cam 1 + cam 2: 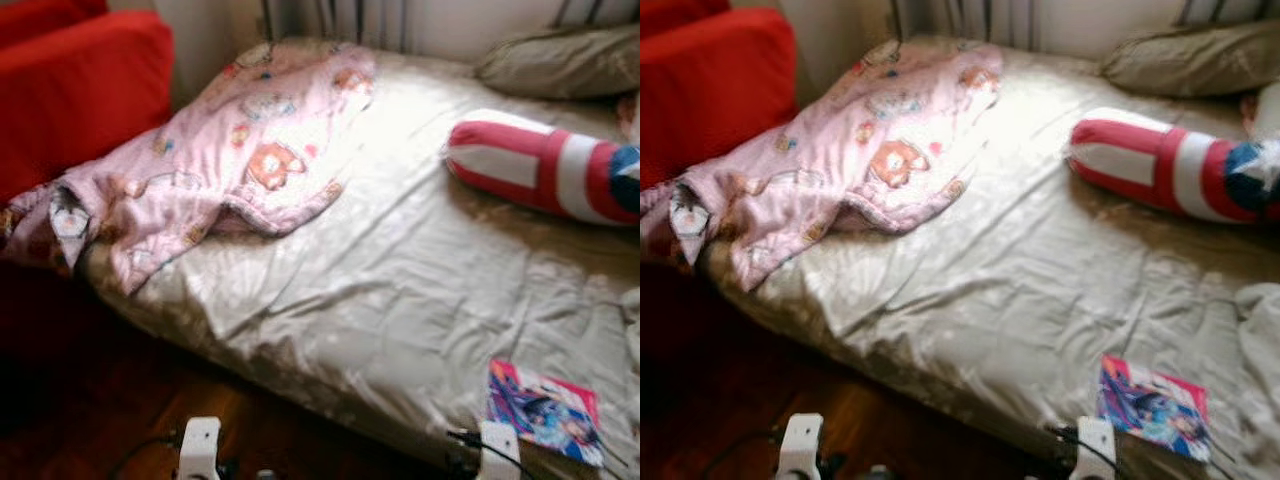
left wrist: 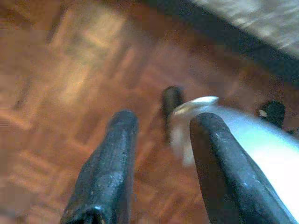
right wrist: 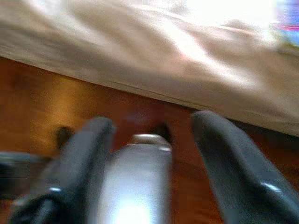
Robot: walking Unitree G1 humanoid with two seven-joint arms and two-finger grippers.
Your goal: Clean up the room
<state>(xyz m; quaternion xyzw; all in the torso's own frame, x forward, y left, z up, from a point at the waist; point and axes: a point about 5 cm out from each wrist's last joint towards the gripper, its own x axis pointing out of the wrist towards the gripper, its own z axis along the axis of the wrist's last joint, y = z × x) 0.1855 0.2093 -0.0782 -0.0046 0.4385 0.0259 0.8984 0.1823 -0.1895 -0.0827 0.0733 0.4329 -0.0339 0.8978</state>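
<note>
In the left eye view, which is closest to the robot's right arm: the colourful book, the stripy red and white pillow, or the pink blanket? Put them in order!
1. Colourful book: near bed edge, right beside the right arm.
2. Stripy pillow: farther up the bed, right side.
3. Pink blanket: far across, on the bed's left side by the red sofa.

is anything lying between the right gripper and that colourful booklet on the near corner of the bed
Nothing visible does. The booklet lies flat on bare sheet at the bed's near edge, just beyond the right gripper, which hangs open above the wooden floor beside the mattress.
</note>
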